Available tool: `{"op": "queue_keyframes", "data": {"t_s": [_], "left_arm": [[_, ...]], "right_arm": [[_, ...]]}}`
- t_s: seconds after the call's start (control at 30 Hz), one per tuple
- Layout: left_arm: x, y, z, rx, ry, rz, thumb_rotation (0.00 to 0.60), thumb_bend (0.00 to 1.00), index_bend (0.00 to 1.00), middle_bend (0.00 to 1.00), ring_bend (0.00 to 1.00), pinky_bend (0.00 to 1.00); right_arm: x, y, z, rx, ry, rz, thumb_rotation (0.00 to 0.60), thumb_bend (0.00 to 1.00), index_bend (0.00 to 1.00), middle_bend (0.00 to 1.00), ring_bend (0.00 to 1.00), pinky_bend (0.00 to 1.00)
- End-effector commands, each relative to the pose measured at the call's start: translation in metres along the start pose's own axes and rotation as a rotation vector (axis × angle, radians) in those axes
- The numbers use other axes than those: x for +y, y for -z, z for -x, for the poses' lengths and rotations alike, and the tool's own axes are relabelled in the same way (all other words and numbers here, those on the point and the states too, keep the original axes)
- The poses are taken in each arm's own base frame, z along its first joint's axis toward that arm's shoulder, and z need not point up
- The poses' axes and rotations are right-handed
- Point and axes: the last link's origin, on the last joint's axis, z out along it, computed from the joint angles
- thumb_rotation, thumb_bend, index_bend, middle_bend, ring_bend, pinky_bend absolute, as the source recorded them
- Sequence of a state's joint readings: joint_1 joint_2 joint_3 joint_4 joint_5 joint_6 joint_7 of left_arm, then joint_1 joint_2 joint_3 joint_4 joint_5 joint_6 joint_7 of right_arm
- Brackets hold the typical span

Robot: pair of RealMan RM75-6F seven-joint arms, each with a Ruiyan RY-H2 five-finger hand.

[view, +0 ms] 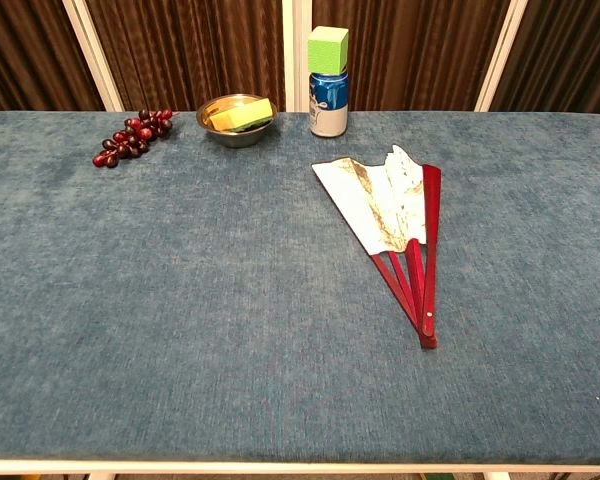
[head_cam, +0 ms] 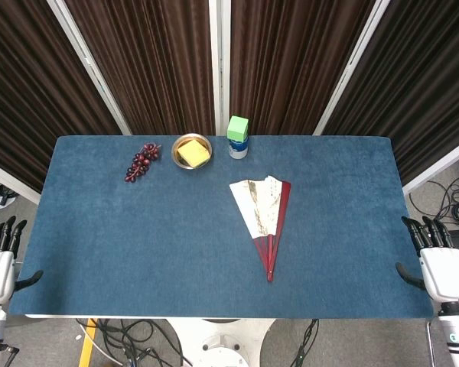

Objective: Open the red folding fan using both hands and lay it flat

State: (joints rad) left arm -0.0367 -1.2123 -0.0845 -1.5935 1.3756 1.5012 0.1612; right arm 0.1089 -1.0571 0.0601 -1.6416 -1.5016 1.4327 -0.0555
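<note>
The red folding fan (head_cam: pixel 264 214) lies on the blue table, right of centre, partly spread: white paper leaf toward the back, red ribs meeting at a pivot near the front. The chest view shows the same fan (view: pixel 395 215) with its pivot pointing to the near edge. My left hand (head_cam: pixel 0 256) hangs off the table's left edge, fingers apart, holding nothing. Off the right edge my right hand (head_cam: pixel 436 260) is the same, empty with fingers spread. Both hands are far from the fan and absent from the chest view.
At the back stand a metal bowl (head_cam: pixel 192 151) with a yellow piece in it, a bunch of dark red grapes (head_cam: pixel 141 161), and a blue-white can (head_cam: pixel 238 145) topped by a green block. The blue cloth table (head_cam: pixel 138 245) spans the view.
</note>
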Motion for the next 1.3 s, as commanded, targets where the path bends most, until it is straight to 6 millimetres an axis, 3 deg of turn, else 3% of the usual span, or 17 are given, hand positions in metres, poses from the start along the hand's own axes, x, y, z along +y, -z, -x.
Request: {"op": "queue_keyframes", "data": {"t_s": [0.03,0.4,0.53,0.67,0.8,1.0,1.13,1.3], "left_arm": [[0.000,0.000,0.001,-0.002,0.002,-0.001,0.600,0.00,0.13,0.10,0.03,0.14],[0.001,0.000,-0.002,0.010,0.006,-0.001,0.600,0.00,0.13,0.10,0.03,0.14],[0.001,0.000,-0.002,0.014,0.009,0.003,0.600,0.00,0.13,0.10,0.03,0.14],[0.001,0.001,-0.003,0.020,0.012,0.001,0.600,0.00,0.13,0.10,0.03,0.14],[0.001,0.002,-0.003,0.019,0.017,-0.001,0.600,0.00,0.13,0.10,0.03,0.14],[-0.001,0.004,-0.005,0.023,0.019,-0.008,0.600,0.00,0.13,0.10,0.03,0.14],[0.000,0.003,-0.005,0.017,0.011,-0.007,0.600,0.00,0.13,0.10,0.03,0.14],[-0.001,0.004,-0.004,0.017,0.017,-0.013,0.600,0.00,0.13,0.10,0.03,0.14]], "right_arm": [[0.000,-0.001,0.000,-0.001,0.001,-0.001,0.600,0.17,0.01,0.13,0.00,0.00],[-0.005,-0.004,0.001,-0.009,-0.011,-0.030,0.600,0.18,0.01,0.13,0.00,0.00],[-0.022,-0.027,0.006,-0.046,0.000,-0.119,0.600,0.17,0.04,0.16,0.00,0.00],[-0.051,-0.063,0.016,-0.090,0.025,-0.246,0.600,0.17,0.19,0.25,0.00,0.00],[-0.082,-0.102,0.037,-0.156,0.047,-0.335,0.600,0.13,0.27,0.28,0.00,0.00],[-0.132,-0.143,0.086,-0.223,0.094,-0.421,0.600,0.06,0.28,0.26,0.00,0.00],[-0.156,-0.156,0.111,-0.220,0.100,-0.453,0.600,0.07,0.32,0.27,0.00,0.00],[-0.172,-0.164,0.132,-0.198,0.129,-0.476,0.600,0.07,0.37,0.28,0.00,0.00]]}}
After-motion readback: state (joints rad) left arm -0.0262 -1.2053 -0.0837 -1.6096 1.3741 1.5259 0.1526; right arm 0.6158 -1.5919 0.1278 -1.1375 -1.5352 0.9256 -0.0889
